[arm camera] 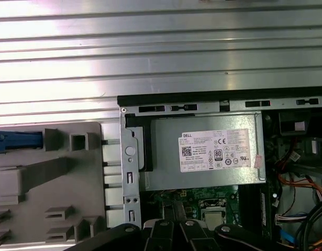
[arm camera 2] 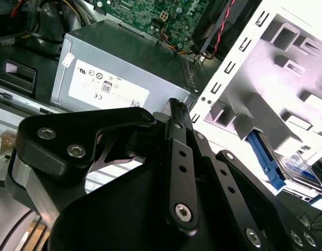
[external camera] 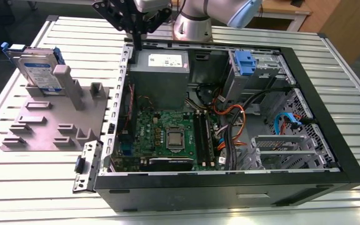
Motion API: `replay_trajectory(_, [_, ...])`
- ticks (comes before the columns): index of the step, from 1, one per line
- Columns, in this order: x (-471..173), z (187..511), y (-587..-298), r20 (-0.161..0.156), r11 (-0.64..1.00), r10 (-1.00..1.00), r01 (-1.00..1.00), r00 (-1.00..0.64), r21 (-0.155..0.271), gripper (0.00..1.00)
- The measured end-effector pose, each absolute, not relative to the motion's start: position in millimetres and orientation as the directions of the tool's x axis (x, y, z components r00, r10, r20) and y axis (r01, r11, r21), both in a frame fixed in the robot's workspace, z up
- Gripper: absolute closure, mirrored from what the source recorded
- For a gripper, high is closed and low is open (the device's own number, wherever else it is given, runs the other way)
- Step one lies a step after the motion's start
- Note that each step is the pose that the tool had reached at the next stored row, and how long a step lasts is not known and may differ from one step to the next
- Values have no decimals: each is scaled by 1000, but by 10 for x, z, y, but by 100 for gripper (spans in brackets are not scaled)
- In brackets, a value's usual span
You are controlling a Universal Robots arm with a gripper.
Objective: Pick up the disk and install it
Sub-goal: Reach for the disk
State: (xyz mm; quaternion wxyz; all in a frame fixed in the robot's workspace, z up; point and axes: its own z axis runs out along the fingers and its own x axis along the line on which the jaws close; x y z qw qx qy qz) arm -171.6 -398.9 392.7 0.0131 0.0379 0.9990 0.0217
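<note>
While the disk (external camera: pixel 37 70) is seen standing on edge in the grey fixture plate (external camera: pixel 36 124) on the counter (external camera: pixel 36 187), the fingers (external camera: pixel 138 42) are held closed and empty above the rim of the open computer case (external camera: pixel 230 192).

Gripper (external camera: pixel 137 44) points straight down, closed

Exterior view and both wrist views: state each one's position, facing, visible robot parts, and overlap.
Exterior view: off the arm, above, looking down on the computer case and fixture plate; arm and gripper show.
First wrist view: at the wrist, looking down on the power supply; gripper shows.
Second wrist view: at the wrist, looking along the gripper.
Shared: power supply, disk.
</note>
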Motion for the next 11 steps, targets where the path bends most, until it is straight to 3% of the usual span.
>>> replay_trajectory(11, [-1743,3927,-3989,-25,996,76,75,-997,44,89])
